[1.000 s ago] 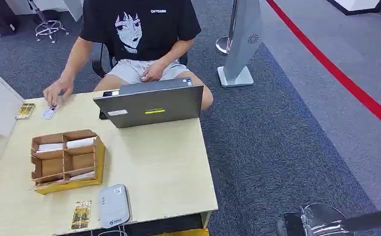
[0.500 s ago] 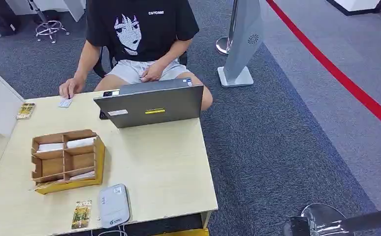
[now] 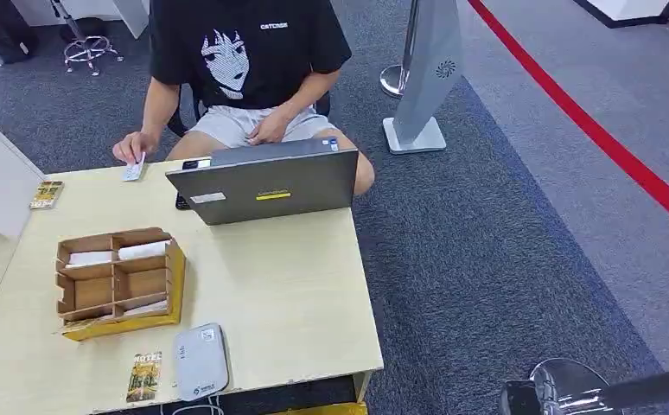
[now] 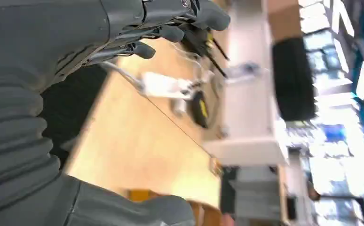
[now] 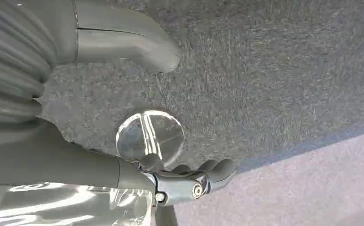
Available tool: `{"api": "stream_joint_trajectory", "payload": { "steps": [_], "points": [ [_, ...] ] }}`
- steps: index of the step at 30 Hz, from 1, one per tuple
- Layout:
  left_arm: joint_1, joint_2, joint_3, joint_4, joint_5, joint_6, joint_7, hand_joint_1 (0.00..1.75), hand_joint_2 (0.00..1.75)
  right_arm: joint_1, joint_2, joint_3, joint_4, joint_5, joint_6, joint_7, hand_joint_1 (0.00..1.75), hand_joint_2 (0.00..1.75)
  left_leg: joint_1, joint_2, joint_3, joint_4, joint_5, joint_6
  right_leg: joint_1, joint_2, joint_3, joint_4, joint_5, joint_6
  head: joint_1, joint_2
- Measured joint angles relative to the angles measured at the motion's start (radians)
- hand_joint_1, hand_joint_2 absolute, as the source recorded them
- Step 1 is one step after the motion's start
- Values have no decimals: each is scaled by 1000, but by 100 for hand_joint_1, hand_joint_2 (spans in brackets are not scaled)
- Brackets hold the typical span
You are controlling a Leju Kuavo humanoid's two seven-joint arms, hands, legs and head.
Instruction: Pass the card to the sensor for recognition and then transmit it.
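The card [image 3: 133, 169] is sitting at the far edge of the surface [image 3: 296, 303], pinched upright in a person's hand [image 3: 132, 149] beside the laptop [image 3: 266, 181]. The left hand [image 4: 123, 33] is hanging off the surface's near side, fingers spread loosely and gripping nothing. The right hand [image 5: 138, 117] is hanging over the carpet [image 5: 274, 75], thumb and fingers apart, also holding nothing. The sensor [image 3: 200, 361] is lying at the near edge, just beside another card [image 3: 144, 377], with bare surface stretching toward the laptop. The left wrist view is blurring everything beyond the fingers.
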Motion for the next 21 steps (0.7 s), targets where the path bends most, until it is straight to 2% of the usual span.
{"api": "stream_joint_trajectory", "payload": {
  "steps": [3,7,10,16,18,21],
  "points": [
    [-16,1,11,-72,-55,-120,35,0,175,-3,0,13,4,86,-83,-32,0,175,0,0,0,0,0,0,0,0,0,0,0,0,0,0],
    [-96,2,21,-136,-208,-239,142,0,175,-17,-2,51,13,165,-173,-91,0,175,0,-1,0,0,2,1,0,-1,1,0,0,0,0,0],
    [-174,2,26,-152,-338,-254,217,0,175,-44,-5,67,33,196,-178,-115,0,175,0,-2,0,0,3,1,0,-1,1,0,1,0,0,0],
    [-273,6,26,-153,-635,-265,272,0,175,-66,-9,82,79,209,-175,-143,0,175,0,-2,0,0,3,1,0,-3,1,0,2,0,0,0],
    [-306,24,20,-153,-726,-265,306,0,175,-71,-11,82,89,216,-151,-145,0,175,0,-2,0,0,3,1,0,-3,1,0,2,0,0,0],
    [-337,63,-5,-148,-792,-283,345,0,175,-76,-11,82,104,205,-116,-145,0,175,0,-2,0,0,3,1,0,-3,0,0,2,0,0,0]
  ]
}}
